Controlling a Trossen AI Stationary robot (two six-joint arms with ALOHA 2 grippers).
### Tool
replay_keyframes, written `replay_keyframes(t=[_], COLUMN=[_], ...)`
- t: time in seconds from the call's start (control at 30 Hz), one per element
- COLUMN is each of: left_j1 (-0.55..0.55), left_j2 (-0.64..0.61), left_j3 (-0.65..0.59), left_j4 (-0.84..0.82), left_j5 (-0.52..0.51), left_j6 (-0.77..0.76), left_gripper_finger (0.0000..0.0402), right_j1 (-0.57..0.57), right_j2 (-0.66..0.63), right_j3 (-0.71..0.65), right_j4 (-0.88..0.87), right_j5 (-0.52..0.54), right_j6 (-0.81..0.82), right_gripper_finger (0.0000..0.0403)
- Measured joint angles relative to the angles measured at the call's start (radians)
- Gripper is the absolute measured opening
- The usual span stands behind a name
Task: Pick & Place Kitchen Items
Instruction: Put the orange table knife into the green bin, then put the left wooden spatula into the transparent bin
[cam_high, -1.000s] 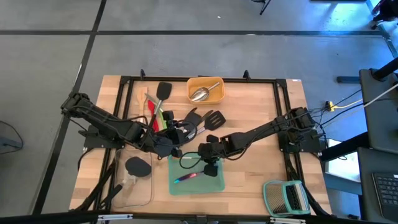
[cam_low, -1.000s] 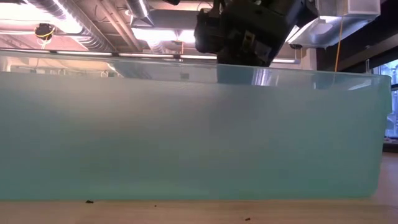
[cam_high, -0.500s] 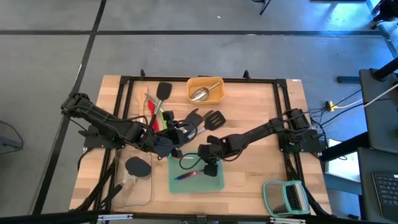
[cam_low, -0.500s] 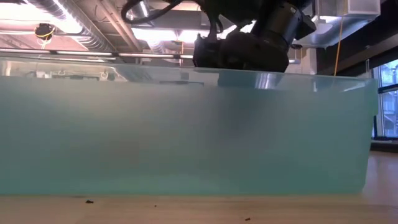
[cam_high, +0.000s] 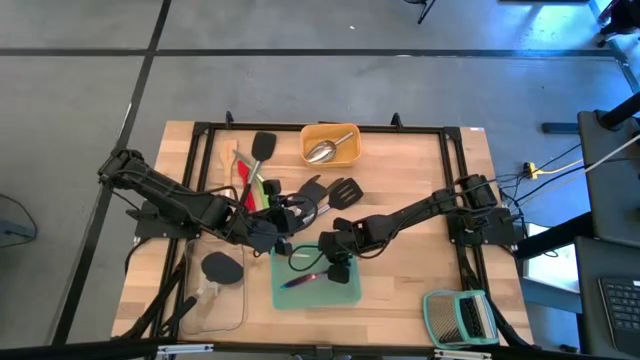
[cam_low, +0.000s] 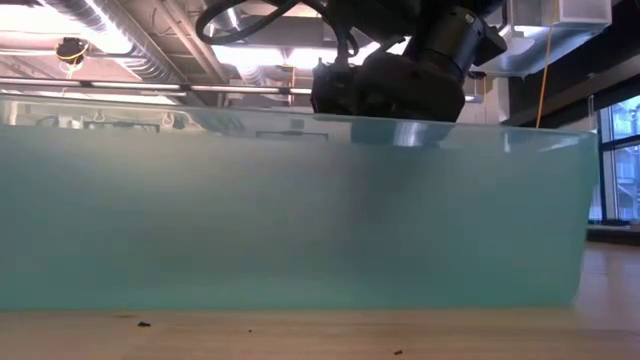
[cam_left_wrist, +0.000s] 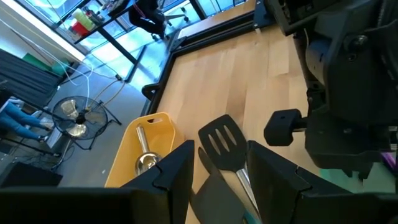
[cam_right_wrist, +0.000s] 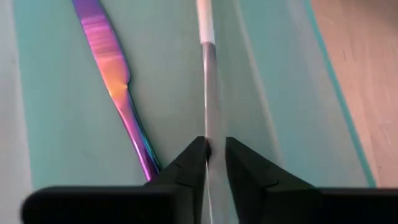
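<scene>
A teal tray (cam_high: 345, 298) lies at the table's near middle; its wall (cam_low: 300, 220) fills the low view. In it lie an iridescent knife (cam_high: 300, 283) (cam_right_wrist: 112, 68) and a thin silvery cutlery piece (cam_right_wrist: 208, 93). My right gripper (cam_high: 335, 268) (cam_right_wrist: 215, 152) reaches down into the tray, opening around that piece; the tray wall hides its fingertips in the low view. My left gripper (cam_high: 290, 215) (cam_left_wrist: 227, 171) hangs open above the utensil pile (cam_high: 270, 190), with a black slotted turner (cam_left_wrist: 222, 146) on the table just beyond its fingers. My right gripper has the silvery piece's thin handle (cam_right_wrist: 210, 134) loose between its two fingertips. The fingers come slanting down from above, and the piece runs straight on ahead of them along the tray floor, beside the knife.
A yellow tray (cam_high: 345, 155) at the far middle holds a steel scoop (cam_high: 322, 150). A clear tray (cam_high: 235, 305) with a black utensil stands at the near left. A green-framed slatted rack (cam_high: 458, 318) lies at the near right. Bare wood shows at the right.
My right gripper has sunk a little deeper into the teal tray, carrying the silvery piece down. The teal tray has shifted slightly in the low view.
</scene>
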Motion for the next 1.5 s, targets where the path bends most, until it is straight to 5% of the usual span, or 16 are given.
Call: replay_keyframes(t=[0.27,0.63,0.87,1.17,1.5], left_j1=[0.000,0.010,0.030,0.034,0.083], left_j2=[0.000,0.000,0.001,0.001,0.001], left_j3=[0.000,-0.033,-0.061,-0.069,-0.069], left_j4=[0.000,0.002,0.002,0.006,0.025], left_j5=[-0.001,0.012,0.015,0.014,-0.048], left_j6=[0.000,-0.010,-0.011,-0.026,0.007], left_gripper_finger=[0.0141,0.0141,0.0141,0.0141,0.0141], right_j1=[0.000,0.032,0.046,0.045,0.020], right_j2=[-0.013,-0.025,-0.048,-0.313,-0.662], right_j3=[0.050,0.315,0.362,0.091,-0.341], right_j4=[-0.034,-0.378,-0.486,-0.344,0.303], right_j5=[-0.005,-0.005,-0.002,0.085,0.093], right_j6=[-0.076,-0.241,-0.262,-0.131,-0.344], right_gripper_finger=[0.0117,0.0119,0.0119,0.0119,0.0119])
